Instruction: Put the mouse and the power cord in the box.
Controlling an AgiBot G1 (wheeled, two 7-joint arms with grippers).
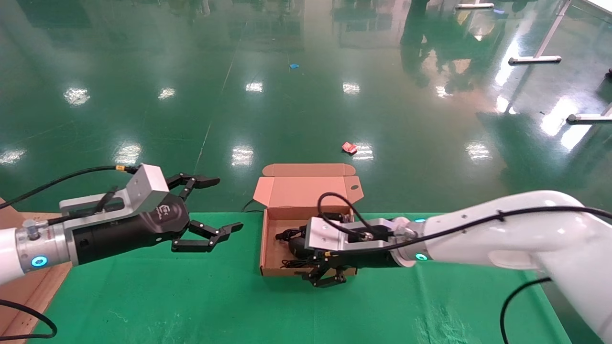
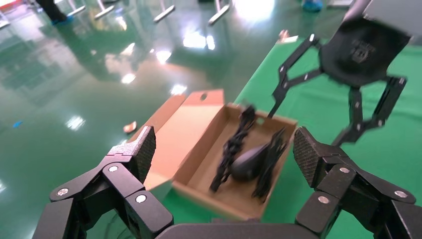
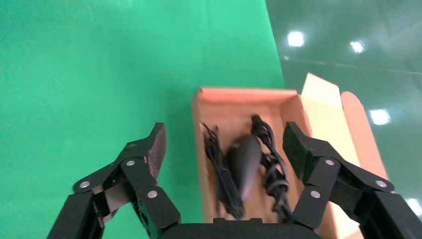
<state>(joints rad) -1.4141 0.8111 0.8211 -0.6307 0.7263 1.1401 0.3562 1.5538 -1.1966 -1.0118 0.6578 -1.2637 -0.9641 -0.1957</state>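
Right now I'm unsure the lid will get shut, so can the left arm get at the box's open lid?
Probably yes. The left gripper hovers open beside the box, nothing lying between them. The lid stands up at the far side; the right gripper crowds only the near edge.

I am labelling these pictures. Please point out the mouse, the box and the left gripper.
mouse (image 3: 245, 162), right wrist view, on its glossy back.
box (image 1: 296, 190), head view, on the open lid.
left gripper (image 1: 217, 204), head view, midway between the open fingertips.
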